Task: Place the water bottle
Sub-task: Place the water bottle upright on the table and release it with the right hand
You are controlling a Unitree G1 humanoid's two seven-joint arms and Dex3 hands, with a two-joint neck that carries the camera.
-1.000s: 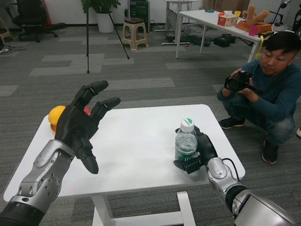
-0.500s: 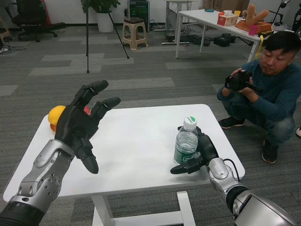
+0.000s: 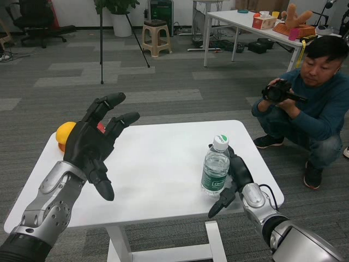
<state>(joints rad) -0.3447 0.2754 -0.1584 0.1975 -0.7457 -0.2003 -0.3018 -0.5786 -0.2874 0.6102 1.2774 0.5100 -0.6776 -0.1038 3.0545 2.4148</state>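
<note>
Right hand [image 3: 235,177] has let go of the bottle [image 3: 215,172] since a second ago: before, its fingers wrapped the bottle's lower part, now they are spread apart and hold nothing. One finger [image 3: 220,204] points down and out past the table [image 3: 158,169] edge, below the bottle; the rest of the hand sits just behind and right of the bottle, very near it, contact cannot be told. Bottle has shifted slightly and now stands upright on the table, on its own base, clear with water, green label, white cap with a green mark. It is in the table's right part, near the front-right edge.

Left hand [image 3: 97,143] unchanged from earlier: raised above the table's left side, well apart from the bottle, fingers spread wide, holding nothing, silver forearm coming up from bottom left.

Behind the left hand, far left of the bottle, an orange [image 3: 64,134] at the table's left edge, with a small red thing [image 3: 101,127] beside it, mostly hidden by the hand.

Beyond the table, right of the bottle, a person [image 3: 311,103] crouches on the grey carpet in a teal top, holding a black camera [image 3: 279,91] in both hands.

Farther back: a tripod [image 3: 103,41], a beige stool [image 3: 156,37], a potted plant [image 3: 116,13], an office chair [image 3: 35,22] at top left, and a second white table [image 3: 240,24] at top right with a tissue box [image 3: 264,22] and other small items.
</note>
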